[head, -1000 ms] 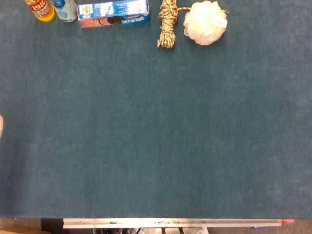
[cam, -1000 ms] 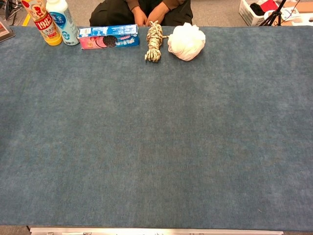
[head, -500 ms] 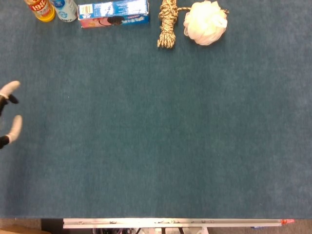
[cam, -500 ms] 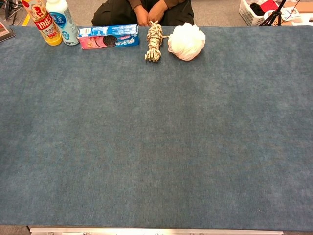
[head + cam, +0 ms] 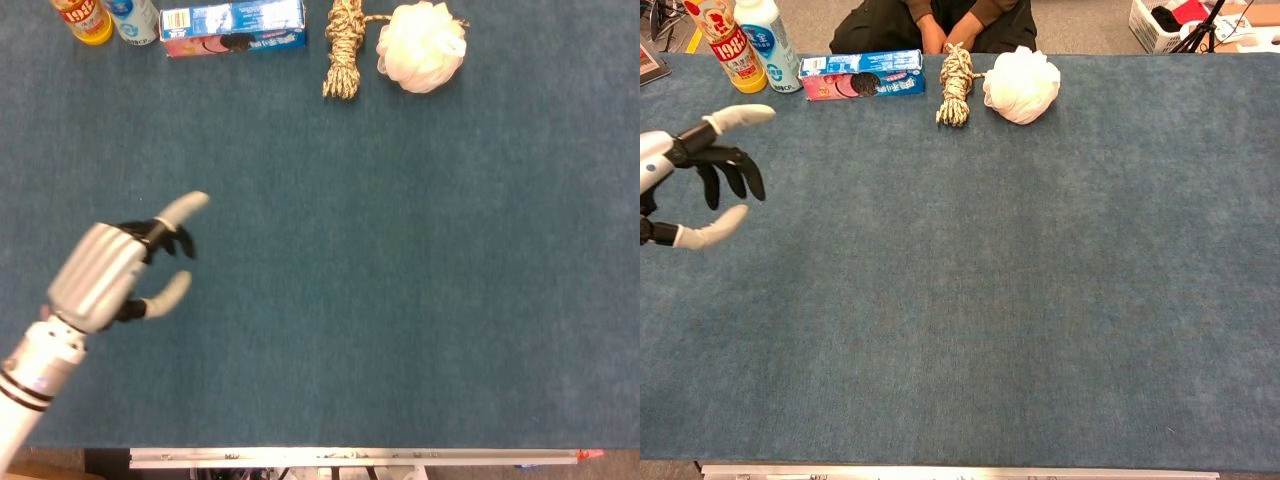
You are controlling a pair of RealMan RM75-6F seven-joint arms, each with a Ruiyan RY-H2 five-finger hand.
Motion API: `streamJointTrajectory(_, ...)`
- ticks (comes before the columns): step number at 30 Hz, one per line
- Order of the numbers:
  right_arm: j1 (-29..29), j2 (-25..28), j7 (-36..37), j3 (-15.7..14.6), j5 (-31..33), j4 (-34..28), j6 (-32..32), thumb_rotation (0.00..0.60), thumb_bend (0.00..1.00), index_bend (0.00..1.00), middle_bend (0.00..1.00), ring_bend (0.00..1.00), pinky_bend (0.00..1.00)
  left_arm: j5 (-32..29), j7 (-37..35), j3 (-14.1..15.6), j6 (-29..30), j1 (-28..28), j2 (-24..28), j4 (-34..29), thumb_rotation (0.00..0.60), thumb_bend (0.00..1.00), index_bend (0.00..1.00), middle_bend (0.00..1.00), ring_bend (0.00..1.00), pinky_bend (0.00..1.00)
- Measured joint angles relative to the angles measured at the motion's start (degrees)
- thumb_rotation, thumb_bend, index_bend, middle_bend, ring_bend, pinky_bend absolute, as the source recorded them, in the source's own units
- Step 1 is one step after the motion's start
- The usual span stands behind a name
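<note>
The left hand hovers over the worktop at the near left, fingers spread and empty. This looks like an approach: nearest are the far-left bottles and box, well apart, so a long forward reach is needed.

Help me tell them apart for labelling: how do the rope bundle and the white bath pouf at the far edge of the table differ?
The rope bundle is long and narrow, tan and speckled, wound in tight coils; the bath pouf is round, plain white and ruffled. The rope bundle lies lengthwise, running away from the robot, while the pouf has no clear direction. The rope bundle sits next to the cookie box; the pouf is the end of the row. Both rest untouched on the blue table, side by side.
</note>
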Motion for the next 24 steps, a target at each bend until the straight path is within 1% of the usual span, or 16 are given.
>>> streamJointTrajectory(2, -0.2, 0.1, 0.0, 0.0, 0.2, 0.0, 0.1, 0.6, 0.23, 0.11, 0.51, 0.48, 0.45, 2.1, -2.5, 0.5, 0.0, -1.3, -1.7, 0.8, 0.6, 0.44, 0.0, 0.59, 0.64, 0.7)
streamJointTrajectory(5, -0.4, 0.2, 0.0, -0.1, 0.4, 0.1, 0.1, 0.6, 0.23, 0.11, 0.51, 0.48, 0.45, 4.9, -6.1, 1.4, 0.1, -3.4, -4.2, 2.2, 0.6, 0.5, 0.0, 0.66, 0.74, 0.77)
streamJointTrajectory(7, -0.4, 0.2, 0.1, -0.1, 0.5, 0.1, 0.0, 0.6, 0.23, 0.11, 0.51, 0.48, 0.45, 6.6, -8.2, 2.0, 0.1, -5.0, -5.9, 3.3, 0.6, 0.54, 0.0, 0.74, 0.82, 0.84)
streamJointTrajectory(10, -0.4, 0.1, 0.2, -0.1, 0.6, 0.3, -0.1, 0.6, 0.23, 0.11, 0.51, 0.48, 0.45, 8.3, -10.6, 2.7, 0.2, -6.8, -7.8, 4.5, 0.6, 0.59, 0.0, 0.81, 0.9, 0.9)
streamJointTrajectory(17, -0.4, 0.0, 0.3, -0.1, 0.9, 0.6, -0.5, 0.6, 0.23, 0.11, 0.51, 0.48, 0.45, 8.7, -16.0, 3.3, 3.4, -8.3, -11.4, 6.2, 0.6, 0.68, 0.0, 0.88, 0.97, 0.97)
streamJointTrajectory(20, -0.4, 0.0, 0.2, 0.0, 0.9, 0.6, -0.6, 0.6, 0.23, 0.11, 0.51, 0.48, 0.45, 7.9, -18.5, 3.6, 4.9, -8.5, -12.9, 6.3, 0.6, 0.69, 0.0, 0.89, 0.98, 0.98)
streamJointTrajectory(24, -0.5, 0.1, 0.1, 0.0, 0.9, 0.5, -0.5, 0.6, 0.23, 0.11, 0.51, 0.48, 0.45, 8.0, -19.2, 4.7, 5.4, -9.1, -13.5, 6.7, 0.6, 0.7, 0.0, 0.9, 0.99, 0.99)
